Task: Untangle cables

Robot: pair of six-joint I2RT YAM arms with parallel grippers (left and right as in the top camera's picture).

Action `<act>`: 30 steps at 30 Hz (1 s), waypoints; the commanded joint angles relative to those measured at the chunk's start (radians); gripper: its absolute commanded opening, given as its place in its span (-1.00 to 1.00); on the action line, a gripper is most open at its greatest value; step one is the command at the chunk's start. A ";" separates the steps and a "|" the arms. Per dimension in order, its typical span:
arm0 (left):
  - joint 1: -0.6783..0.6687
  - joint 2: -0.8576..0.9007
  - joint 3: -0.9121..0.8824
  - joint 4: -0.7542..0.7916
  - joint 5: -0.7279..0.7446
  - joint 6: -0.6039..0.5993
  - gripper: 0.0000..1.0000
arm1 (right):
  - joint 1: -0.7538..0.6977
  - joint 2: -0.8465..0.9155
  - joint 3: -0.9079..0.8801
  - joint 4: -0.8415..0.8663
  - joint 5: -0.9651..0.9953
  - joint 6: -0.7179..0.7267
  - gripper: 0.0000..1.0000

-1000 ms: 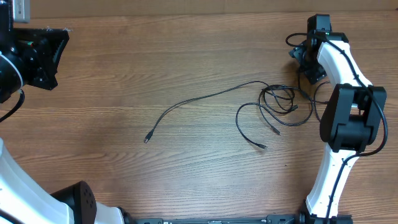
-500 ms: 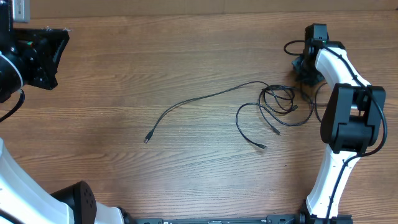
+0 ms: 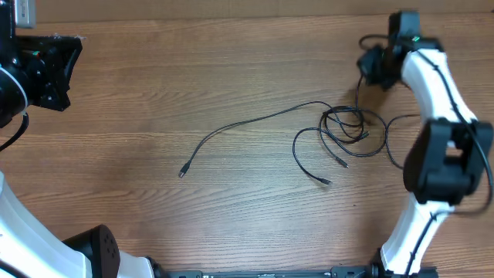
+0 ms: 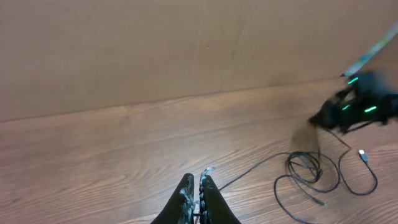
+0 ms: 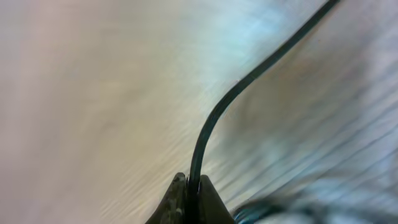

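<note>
The cables (image 3: pixel 346 126) lie as a small black tangle right of the table's middle, with one long strand (image 3: pixel 247 123) running left to a plug (image 3: pixel 183 172). My right gripper (image 3: pixel 371 66) hangs beyond the tangle near the far right edge. It is shut on a cable strand (image 5: pixel 236 93) that rises from between its tips (image 5: pixel 194 183). In the overhead view that strand (image 3: pixel 359 94) leads down to the tangle. My left gripper (image 4: pixel 198 182) is shut with nothing in it, far left of the tangle (image 4: pixel 306 168) and above bare wood.
A brown cardboard wall (image 4: pixel 155 50) stands along the far edge of the wooden table (image 3: pixel 154 93). The left arm's black wrist (image 3: pixel 42 69) sits at the far left corner. The right arm's white links (image 3: pixel 432 85) run down the right side.
The right gripper has shut on a cable strand and moved up and toward the far edge, drawing that strand taut from the tangle. The left arm has stayed still.
</note>
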 commanded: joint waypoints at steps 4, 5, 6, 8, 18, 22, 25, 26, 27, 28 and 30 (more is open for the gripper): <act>-0.007 0.004 0.008 0.002 -0.014 -0.006 -0.89 | 0.036 -0.323 0.193 -0.054 -0.152 -0.116 -0.93; -0.007 0.005 0.008 0.002 -0.014 -0.006 -0.90 | 0.042 -0.348 0.211 -0.061 -0.152 -0.134 -0.92; -0.007 0.007 0.008 0.002 -0.014 -0.006 -0.90 | 0.048 -0.375 0.230 -0.066 -0.151 -0.156 -0.92; -0.007 0.011 0.008 0.002 -0.015 -0.006 -0.90 | 0.050 -0.422 0.261 -0.063 -0.148 -0.197 -0.93; -0.007 0.015 0.008 0.002 -0.014 -0.006 -0.90 | -0.091 -0.451 0.338 0.189 -0.106 -0.444 -0.93; -0.007 0.015 0.008 0.002 -0.014 -0.007 -0.91 | -0.143 -0.418 0.338 0.372 -0.090 -0.524 -0.93; -0.007 0.015 0.008 0.002 -0.014 -0.007 -0.92 | -0.149 -0.384 0.338 0.472 -0.012 -0.579 -0.93; -0.007 0.014 0.008 0.002 -0.014 -0.008 -0.92 | -0.149 -0.368 0.338 0.510 0.031 -0.588 -0.92; -0.007 0.015 0.008 0.002 -0.014 -0.007 -0.92 | -0.149 -0.351 0.338 0.546 0.058 -0.610 -0.92; -0.007 0.015 0.008 0.002 -0.014 -0.008 -0.92 | -0.149 -0.336 0.338 0.577 0.078 -0.631 -0.93; -0.007 0.014 0.008 0.002 -0.014 -0.014 -0.90 | -0.155 -0.304 0.338 0.637 0.119 -0.656 -0.93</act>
